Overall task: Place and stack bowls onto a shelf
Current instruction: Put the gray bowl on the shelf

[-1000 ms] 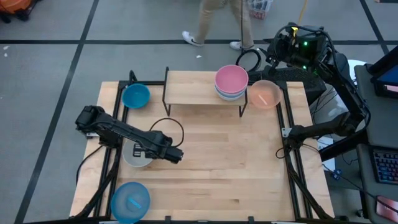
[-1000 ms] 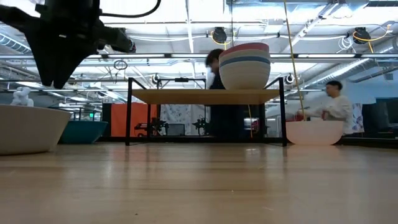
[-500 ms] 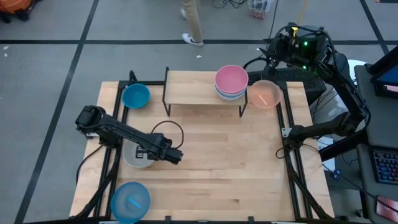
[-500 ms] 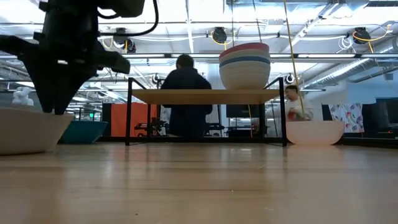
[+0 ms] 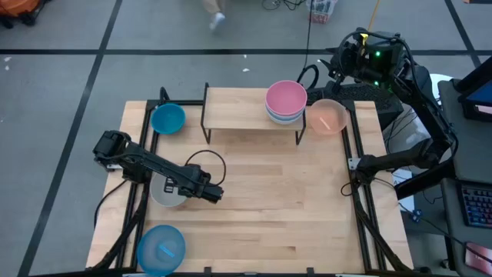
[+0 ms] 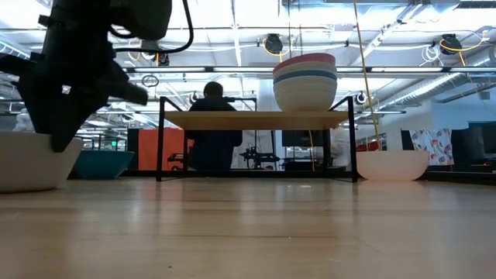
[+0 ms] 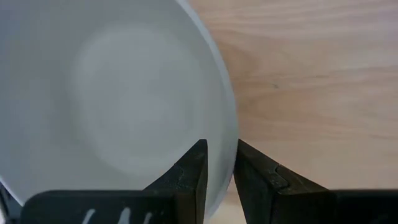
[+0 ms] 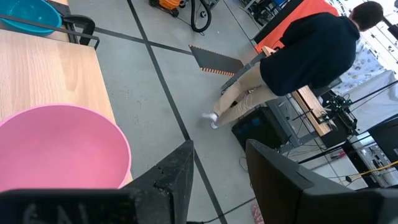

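Light wood fills the middle of the high view: the big tabletop (image 5: 292,200), grain running side to side, framed in black rails. At its upper edge stands the shelf (image 5: 242,108), a pale plank on thin black legs, and on the shelf's right end sits a stack of bowls (image 5: 286,101), pink on top with light blue and white rims showing beneath; in the low view that same stack rises above the plank, right of centre. Just beside the shelf's right legs, down on the table, rests a peach bowl (image 5: 327,116).

Over to the left half now. The left arm reaches from the left edge toward centre, and the left gripper (image 5: 214,193) is down at the grey-beige bowl (image 5: 164,192), lower left of the frame. The left wrist view tells it plainly: one dark finger inside the bowl wall, one outside, straddling the rim with only a sliver of gap, not fully clamped yet.

A blue bowl (image 5: 167,118) sits upper left, just off the shelf's left legs. A light blue bowl (image 5: 161,248) lies at the bottom left corner.

The right gripper (image 8: 217,168) waits at upper right above the pink bowl, fingers spread apart and holding nothing. Beyond the table, a person (image 8: 298,56) in a dark top walks past.
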Controlling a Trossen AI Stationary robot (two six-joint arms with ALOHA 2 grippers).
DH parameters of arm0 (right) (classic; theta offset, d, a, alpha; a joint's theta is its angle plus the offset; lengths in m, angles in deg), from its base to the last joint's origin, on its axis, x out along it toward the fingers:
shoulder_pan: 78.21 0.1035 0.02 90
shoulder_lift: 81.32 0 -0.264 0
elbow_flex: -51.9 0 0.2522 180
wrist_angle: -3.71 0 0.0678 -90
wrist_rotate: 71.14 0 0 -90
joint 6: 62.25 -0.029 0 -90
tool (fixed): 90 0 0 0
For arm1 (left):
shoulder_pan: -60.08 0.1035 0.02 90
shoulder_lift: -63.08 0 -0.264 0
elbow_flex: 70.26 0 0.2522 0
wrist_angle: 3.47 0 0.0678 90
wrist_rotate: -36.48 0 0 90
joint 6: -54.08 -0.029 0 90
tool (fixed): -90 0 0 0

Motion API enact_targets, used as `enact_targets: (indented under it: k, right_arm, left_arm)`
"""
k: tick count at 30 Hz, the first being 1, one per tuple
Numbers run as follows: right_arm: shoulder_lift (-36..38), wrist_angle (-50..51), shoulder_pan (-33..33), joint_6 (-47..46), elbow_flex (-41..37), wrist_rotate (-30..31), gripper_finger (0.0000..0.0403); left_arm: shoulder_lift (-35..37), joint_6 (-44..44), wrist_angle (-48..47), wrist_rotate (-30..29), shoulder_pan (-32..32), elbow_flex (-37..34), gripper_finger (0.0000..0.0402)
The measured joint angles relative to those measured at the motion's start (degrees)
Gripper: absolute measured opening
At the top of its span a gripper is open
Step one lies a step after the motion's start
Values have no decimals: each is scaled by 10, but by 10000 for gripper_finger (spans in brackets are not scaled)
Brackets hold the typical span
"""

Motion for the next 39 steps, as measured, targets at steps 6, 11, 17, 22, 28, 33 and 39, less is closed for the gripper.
enact_targets:
  k: [6, 11, 17, 22, 28, 33, 39]
  right_arm:
    - [0, 0, 0, 0, 0, 0, 141]
    - [0, 0, 0, 0, 0, 0, 141]
    - [0, 0, 0, 0, 0, -2, 141]
    - [0, 0, 0, 0, 0, -2, 141]
    - [0, 0, 0, 0, 0, -2, 141]
    - [0, 0, 0, 0, 0, -2, 141]
    - [0, 0, 0, 0, 0, -2, 141]
  left_arm:
    - [0, 0, 24, 5, 0, -34, 78]
    - [0, -4, 67, 4, 0, -73, 76]
    - [0, -19, 104, 13, 0, -93, 12]
    - [5, -59, 90, 14, 1, -68, 7]
    - [30, -140, 20, 10, 13, 12, 6]
    - [52, -185, -112, -34, 34, 112, 6]
    - [76, -293, -201, -99, 86, 246, 5]
